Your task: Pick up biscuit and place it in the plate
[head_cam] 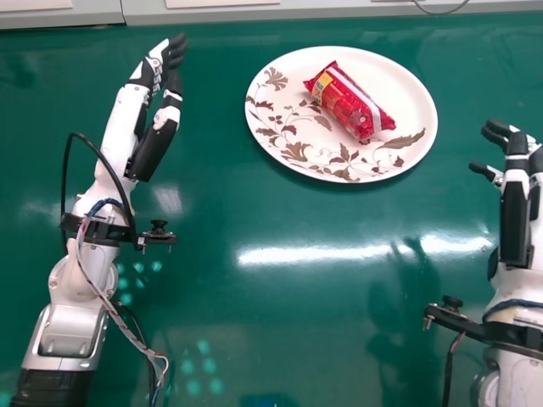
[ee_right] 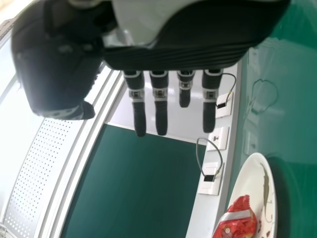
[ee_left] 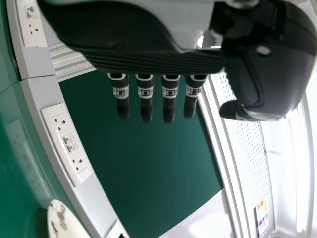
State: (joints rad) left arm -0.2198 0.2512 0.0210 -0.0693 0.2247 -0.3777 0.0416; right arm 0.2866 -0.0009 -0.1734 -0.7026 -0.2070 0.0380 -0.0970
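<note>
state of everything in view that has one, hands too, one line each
Biscuit packet: lying on its side on the plate, wrapper looks closed
Plate: right way up on the table, with the packet on it
Left hand: open, fingers straight, holding nothing
Right hand: open, holding nothing
Table: green top, shiny with light
</note>
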